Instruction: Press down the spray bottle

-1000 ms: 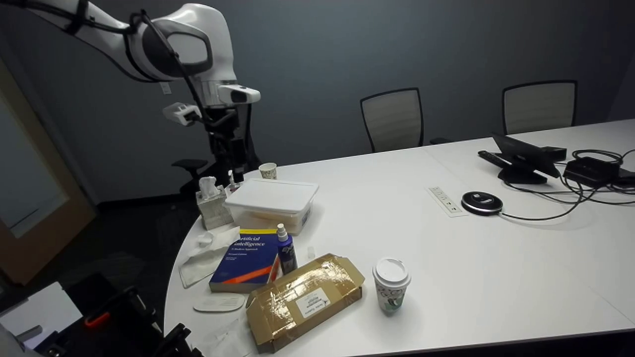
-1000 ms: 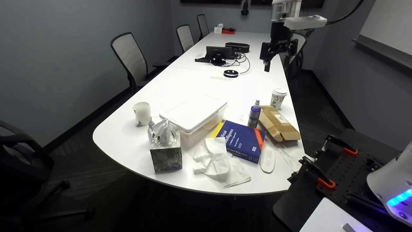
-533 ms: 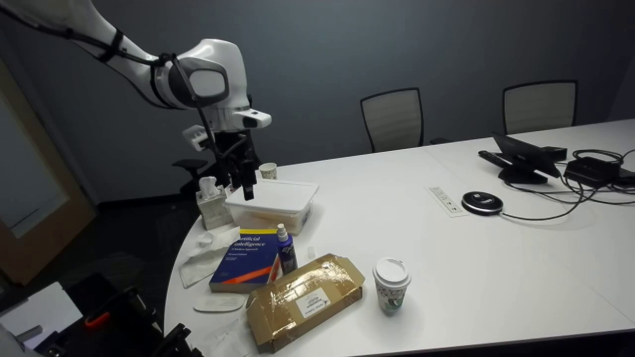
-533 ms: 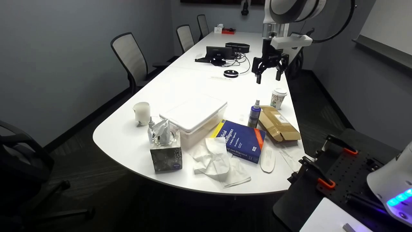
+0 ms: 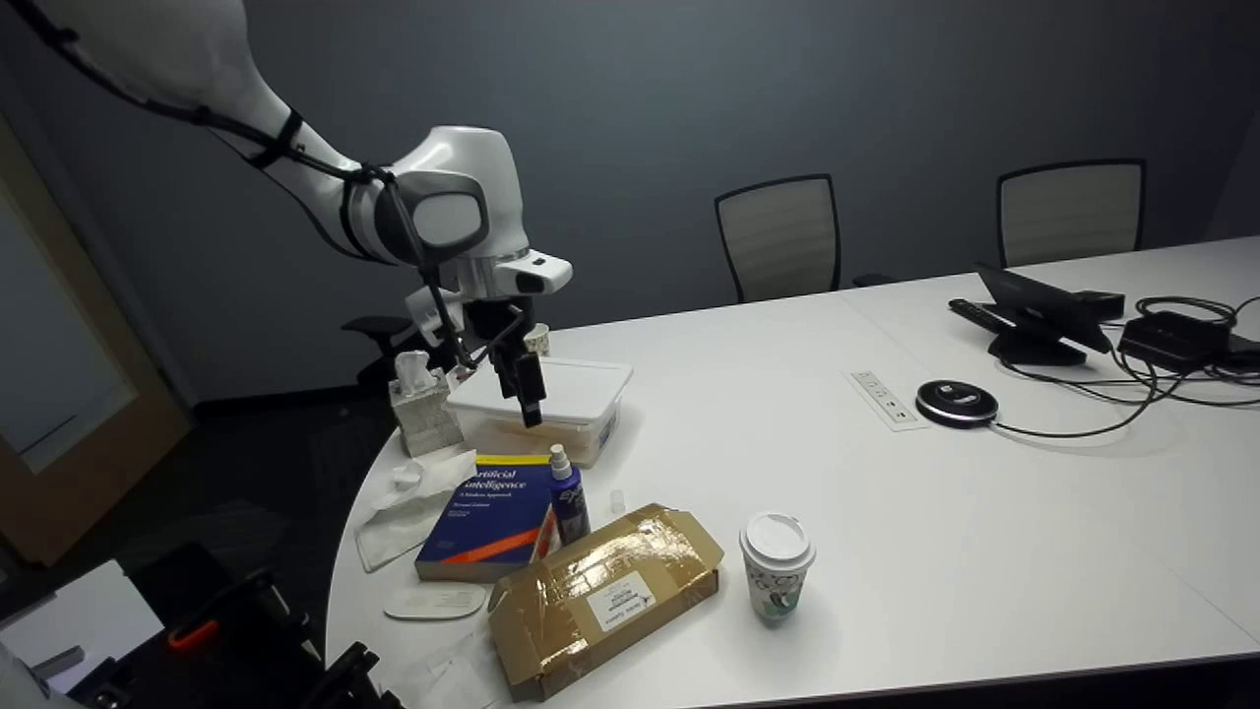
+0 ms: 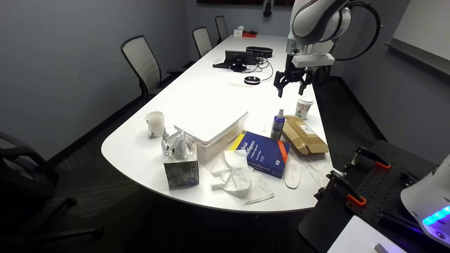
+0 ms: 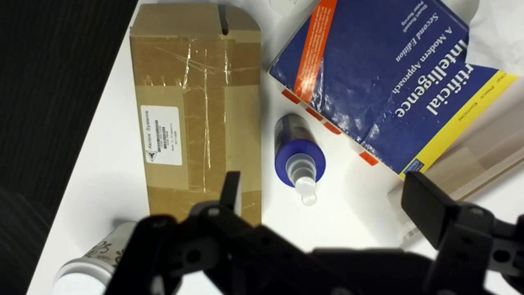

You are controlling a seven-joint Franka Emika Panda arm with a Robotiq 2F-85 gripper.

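Grey walls (image 6: 88, 52) flank a long white surface (image 6: 211, 91). Clock hours below run from the blue spray bottle (image 6: 277, 128) with its pale nozzle, upright on that surface in an exterior view. To the left, a tissue box (image 6: 181, 174) sits at eight o'clock, then a white-lidded plastic container (image 6: 212, 121) at nine. A dark display (image 6: 239, 57) and a round black device (image 6: 252, 80) rest farther off at eleven. A blue textbook (image 6: 263, 153), Artificial Intelligence, lies at seven, just beside the bottle. Toward one o'clock, the black tool (image 6: 290, 92) hangs in the air, apart from the bottle; its fingers (image 7: 428, 209) are spread wide and hold nothing. Rightmost, a lidded paper cup (image 6: 303, 109) stands at two, and a taped cardboard box (image 6: 302, 135) lies between three and four, just beside the bottle.
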